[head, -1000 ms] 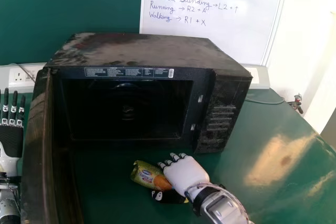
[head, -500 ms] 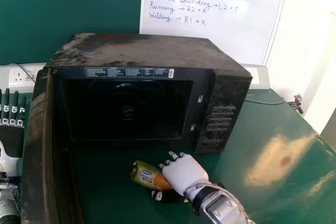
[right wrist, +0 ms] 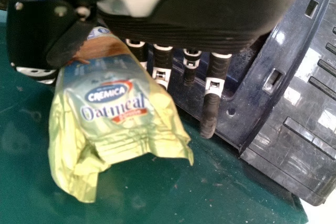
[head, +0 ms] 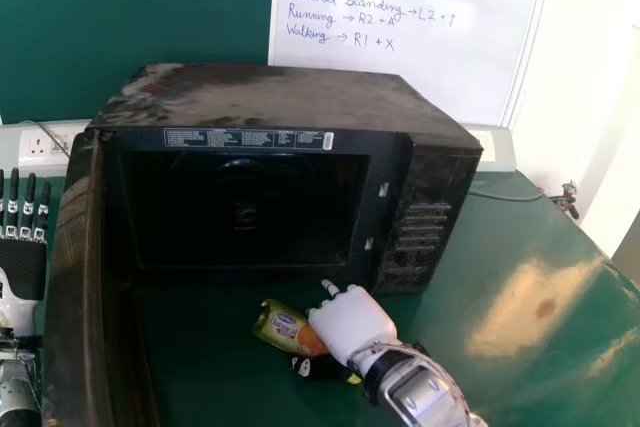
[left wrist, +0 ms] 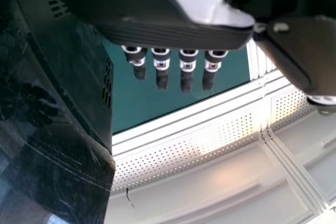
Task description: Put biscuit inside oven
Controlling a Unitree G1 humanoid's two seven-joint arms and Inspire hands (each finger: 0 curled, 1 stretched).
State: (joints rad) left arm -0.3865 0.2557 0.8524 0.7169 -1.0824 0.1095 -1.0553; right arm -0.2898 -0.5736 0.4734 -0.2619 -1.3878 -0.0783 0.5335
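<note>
Right robot hand (head: 352,329) gripped biscuit pack (head: 283,329), thumb near side, most fingers bent round far side, one straighter. Pack poked out left from under palm, in front of oven (head: 260,97). Left robot hand (head: 22,269) was open, beside oven door (head: 75,287).

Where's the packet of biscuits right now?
In the head view, the biscuit packet is in front of the open oven, against the left side of the robot's right hand.
</note>
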